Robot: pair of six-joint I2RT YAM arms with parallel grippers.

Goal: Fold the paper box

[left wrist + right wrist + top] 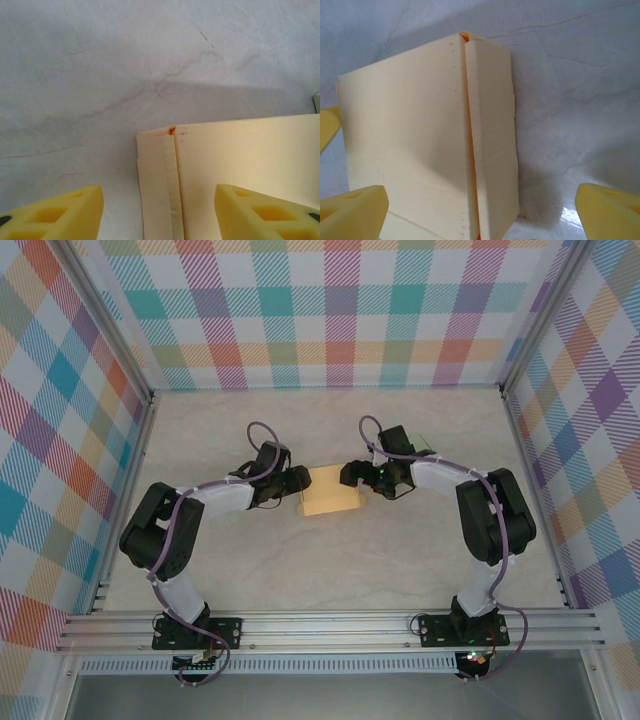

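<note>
On the pale marbled table (330, 570), your cream rectangular paper box (333, 490) lies between both grippers, its folded seam (172, 175) running straight ahead of each, while the left gripper (297, 480) and right gripper (352, 476), both spread wide, straddle opposite ends, equally near.

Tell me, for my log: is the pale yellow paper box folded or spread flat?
Partly folded: the pale yellow paper box has a narrow strip creased along one edge; finished, cannot tell.
</note>
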